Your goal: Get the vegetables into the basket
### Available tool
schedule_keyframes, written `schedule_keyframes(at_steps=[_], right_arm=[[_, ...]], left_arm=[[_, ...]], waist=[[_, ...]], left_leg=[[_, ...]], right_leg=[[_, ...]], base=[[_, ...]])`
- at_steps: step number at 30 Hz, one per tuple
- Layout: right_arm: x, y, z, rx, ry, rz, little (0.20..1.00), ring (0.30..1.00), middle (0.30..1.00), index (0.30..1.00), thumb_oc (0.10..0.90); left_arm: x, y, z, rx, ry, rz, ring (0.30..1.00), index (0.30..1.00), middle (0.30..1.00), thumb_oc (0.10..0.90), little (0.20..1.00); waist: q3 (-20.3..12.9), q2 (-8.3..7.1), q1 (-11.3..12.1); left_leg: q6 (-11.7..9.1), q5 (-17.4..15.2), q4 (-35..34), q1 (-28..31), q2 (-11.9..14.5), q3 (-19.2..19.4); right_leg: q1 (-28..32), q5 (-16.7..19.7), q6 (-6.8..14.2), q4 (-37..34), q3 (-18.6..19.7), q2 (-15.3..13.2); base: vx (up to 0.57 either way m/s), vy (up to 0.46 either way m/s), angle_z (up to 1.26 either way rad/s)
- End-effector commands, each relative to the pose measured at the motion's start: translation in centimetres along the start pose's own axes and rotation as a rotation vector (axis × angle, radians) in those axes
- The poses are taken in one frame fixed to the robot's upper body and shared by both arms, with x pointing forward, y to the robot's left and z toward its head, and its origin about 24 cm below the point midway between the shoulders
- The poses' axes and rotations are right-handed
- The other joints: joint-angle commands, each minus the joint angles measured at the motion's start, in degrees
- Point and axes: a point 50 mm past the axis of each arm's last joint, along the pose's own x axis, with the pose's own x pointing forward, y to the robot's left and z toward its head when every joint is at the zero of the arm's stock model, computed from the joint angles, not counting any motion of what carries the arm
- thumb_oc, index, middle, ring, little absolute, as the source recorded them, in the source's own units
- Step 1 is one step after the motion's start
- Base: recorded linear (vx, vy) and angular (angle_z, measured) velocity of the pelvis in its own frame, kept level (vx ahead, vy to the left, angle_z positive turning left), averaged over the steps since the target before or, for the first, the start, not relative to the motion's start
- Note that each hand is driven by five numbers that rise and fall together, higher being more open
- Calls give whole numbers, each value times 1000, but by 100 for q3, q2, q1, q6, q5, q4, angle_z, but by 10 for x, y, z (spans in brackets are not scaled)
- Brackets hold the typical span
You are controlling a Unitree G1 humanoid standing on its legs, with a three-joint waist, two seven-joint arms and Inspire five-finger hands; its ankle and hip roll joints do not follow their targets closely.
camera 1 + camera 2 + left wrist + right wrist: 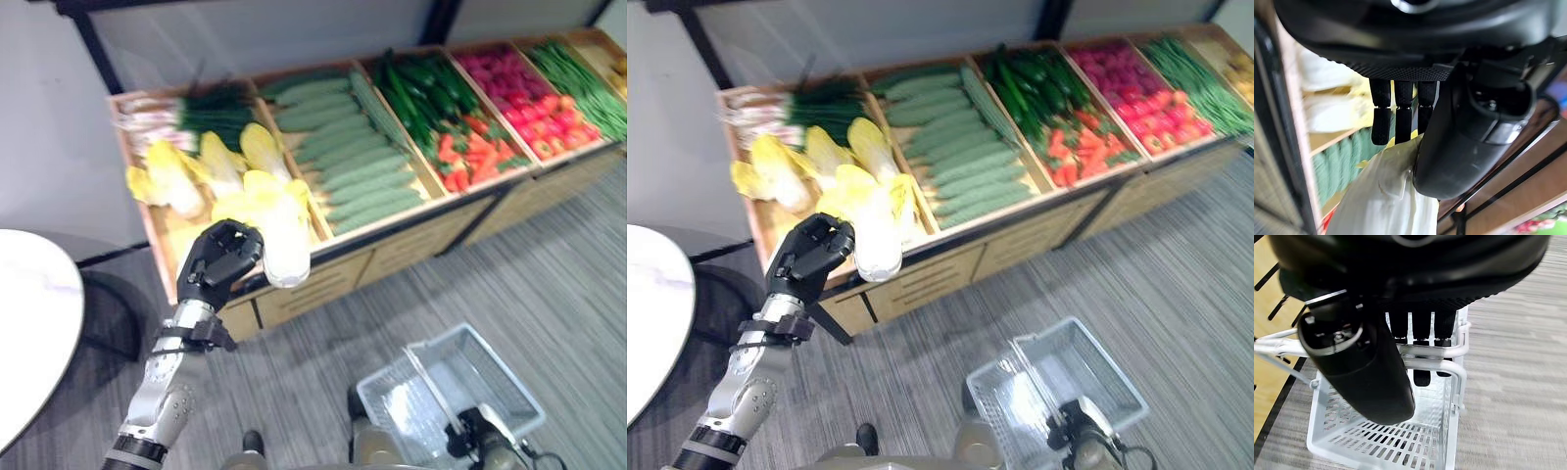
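Left hand (217, 262) raised, clutching cabbage (284, 235) above shelf (323, 269).

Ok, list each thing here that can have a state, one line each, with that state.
left hand: shut on the cabbage, fingers curled round it
cabbage: held at the shelf's front edge, not in the basket
right hand: shut on the basket handle
basket: held upright over the floor, empty
vegetable shelf: compartments full
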Motion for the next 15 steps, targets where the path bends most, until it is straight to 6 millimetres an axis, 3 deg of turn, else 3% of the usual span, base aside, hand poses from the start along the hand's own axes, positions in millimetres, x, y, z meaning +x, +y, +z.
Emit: schedule_keyframes(at_steps=[1,5,9,10,11,15], right_arm=[[0,-15,-12,-32,16,-56,300,300,300,300,400],[-3,-15,-24,-36,58,-58,300,300,300,300,400],[-5,-11,-31,-41,84,-48,300,300,300,300,400],[-7,-9,-35,-47,93,-40,300,300,300,300,400],[-9,-7,-41,-43,123,-32,300,300,300,300,400],[-10,-7,-45,-38,130,-36,300,300,300,300,400]], left_arm=[[20,-37,57,-38,-321,-199,300,300,300,400,300],[17,-38,56,-51,-318,-209,300,300,300,400,300],[13,-36,62,-32,-331,-213,300,300,300,400,300],[12,-36,61,-33,-327,-215,300,300,300,400,300],[12,-37,61,-44,-328,-217,300,300,300,400,300],[13,-40,59,-61,-324,-228,300,300,300,400,300]], waist=[[-286,394,238],[-353,479,268],[-407,418,314],[-441,449,306],[-463,427,252],[-476,485,153]], left_leg=[[91,-161,183,-274,327,-225],[126,-64,-29,-211,335,69],[69,-77,-91,-74,312,400],[28,-210,-114,31,326,361],[5,-50,-125,0,359,548],[-117,61,-161,28,499,609]], right_leg=[[263,-687,135,980,-956,-367],[414,-1126,44,1483,-1238,-231],[610,-1095,72,1018,-1710,-298],[707,-1195,155,942,-1701,-266],[712,-1171,63,694,-1716,-211],[801,-1265,-4,422,-1673,-39]], base=[[-146,143,-55],[-96,104,-40],[10,-38,-54],[32,-158,-39],[39,-163,-52],[2,-183,-26]])
